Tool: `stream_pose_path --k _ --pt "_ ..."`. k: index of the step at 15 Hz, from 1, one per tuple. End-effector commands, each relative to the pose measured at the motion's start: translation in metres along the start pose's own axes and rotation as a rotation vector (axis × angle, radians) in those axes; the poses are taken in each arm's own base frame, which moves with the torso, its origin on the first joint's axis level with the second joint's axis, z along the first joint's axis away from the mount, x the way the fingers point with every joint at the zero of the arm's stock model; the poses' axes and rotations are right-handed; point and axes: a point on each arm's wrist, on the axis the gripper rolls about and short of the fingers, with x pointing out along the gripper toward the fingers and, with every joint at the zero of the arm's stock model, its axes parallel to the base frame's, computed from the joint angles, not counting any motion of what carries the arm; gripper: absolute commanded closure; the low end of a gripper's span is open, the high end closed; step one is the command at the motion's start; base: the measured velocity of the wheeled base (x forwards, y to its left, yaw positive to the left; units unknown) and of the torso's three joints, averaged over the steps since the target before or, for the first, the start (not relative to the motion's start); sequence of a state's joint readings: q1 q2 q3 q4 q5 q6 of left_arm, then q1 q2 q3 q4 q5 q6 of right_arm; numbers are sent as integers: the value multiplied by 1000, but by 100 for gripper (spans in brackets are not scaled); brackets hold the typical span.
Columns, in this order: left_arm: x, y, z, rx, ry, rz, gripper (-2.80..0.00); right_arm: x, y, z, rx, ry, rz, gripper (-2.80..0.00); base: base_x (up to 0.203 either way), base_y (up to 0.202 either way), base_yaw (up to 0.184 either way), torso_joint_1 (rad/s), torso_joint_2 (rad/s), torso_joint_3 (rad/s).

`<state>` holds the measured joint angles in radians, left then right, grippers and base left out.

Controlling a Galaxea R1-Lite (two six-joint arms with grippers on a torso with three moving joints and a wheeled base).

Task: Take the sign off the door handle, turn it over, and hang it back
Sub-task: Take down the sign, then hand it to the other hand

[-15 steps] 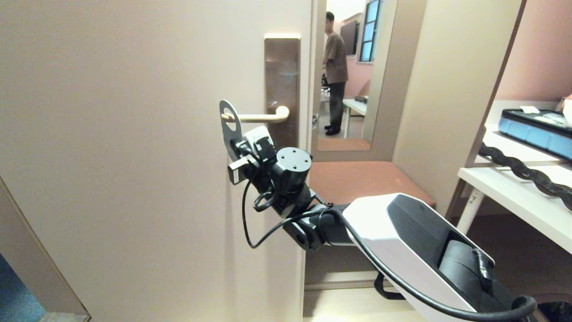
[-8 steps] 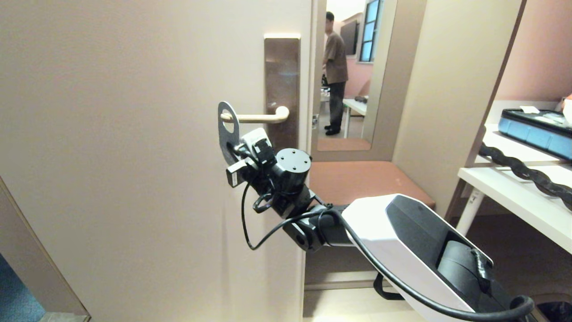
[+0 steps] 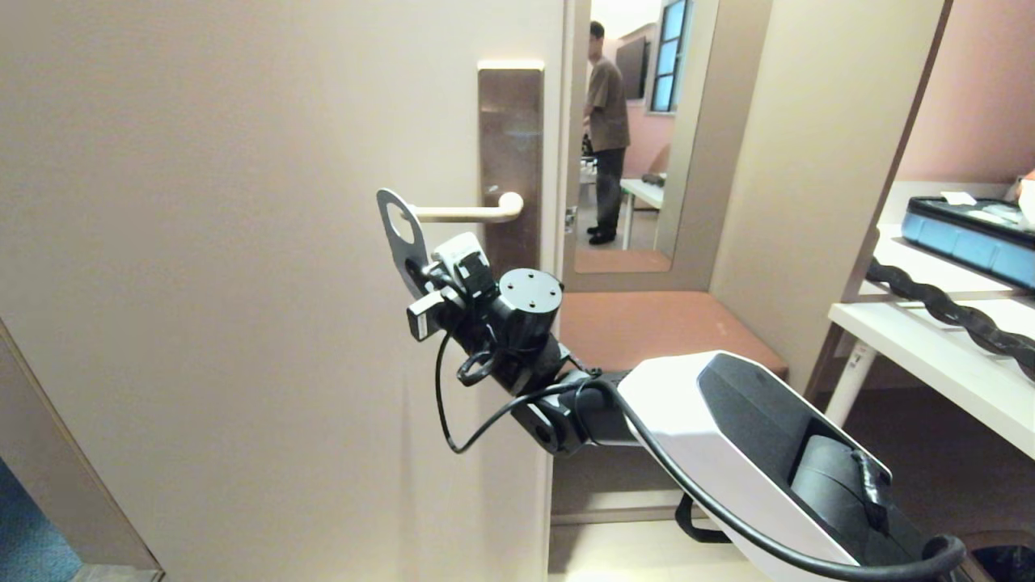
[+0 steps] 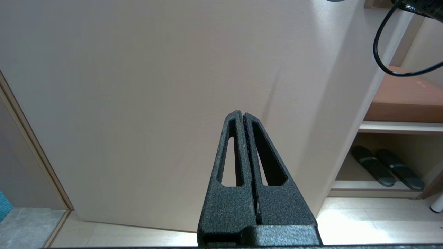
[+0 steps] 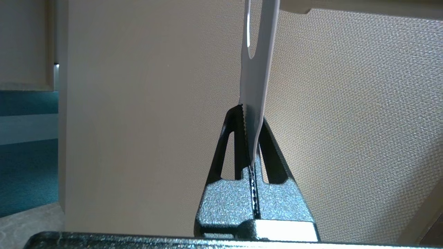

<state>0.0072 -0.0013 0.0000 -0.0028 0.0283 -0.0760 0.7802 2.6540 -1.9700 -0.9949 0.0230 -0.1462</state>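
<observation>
I have the right gripper (image 3: pixel 422 279) clamped on the lower end of the sign (image 3: pixel 398 233), whose oval hole sits at the free tip of the door handle (image 3: pixel 469 213). I keep the left gripper (image 4: pixel 244 119) pressed closed on nothing, facing the door (image 4: pixel 155 86).

Head cam facing door (image 3: pixel 242 242) close up, wrist cams low, both sharing door.

Grey sign (image 3: pixel 394 234), seemingly cream door handle (image 3: pixel 465 213)
</observation>
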Motion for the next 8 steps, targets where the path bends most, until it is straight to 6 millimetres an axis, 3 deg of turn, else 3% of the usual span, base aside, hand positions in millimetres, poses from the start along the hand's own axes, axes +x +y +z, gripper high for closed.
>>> stream_pose_path --k 1,8 --pt "0 0 0 -1 1 1 0 0 0 0 -1 -5 1 0 0 0 0 0 0 0" --pt "0 0 0 -1 1 1 0 0 -2 18 -2 -36 26 0 0 0 0 0 0 0"
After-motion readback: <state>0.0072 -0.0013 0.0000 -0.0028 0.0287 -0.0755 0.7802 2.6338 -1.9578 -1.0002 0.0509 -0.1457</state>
